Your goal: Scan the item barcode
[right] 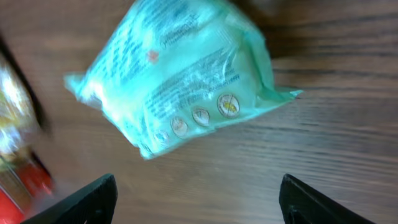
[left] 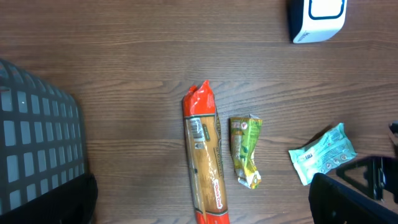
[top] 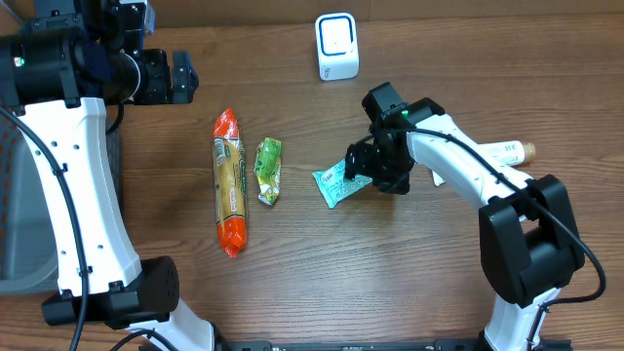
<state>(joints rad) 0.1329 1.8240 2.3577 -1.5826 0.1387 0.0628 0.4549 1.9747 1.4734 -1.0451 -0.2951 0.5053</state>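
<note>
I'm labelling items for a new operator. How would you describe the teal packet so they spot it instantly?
On the wooden table, look below the white scanner, beside the right gripper. The packet lies flat just left of it, right of the long orange-ended pack and the green pouch; it alone is pale teal.

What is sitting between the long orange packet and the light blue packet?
A small crumpled green packet lies there on the table, plain in the overhead view.

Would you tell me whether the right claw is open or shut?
Open: the right claw has fingers wide apart, clear of the teal packet.
</note>
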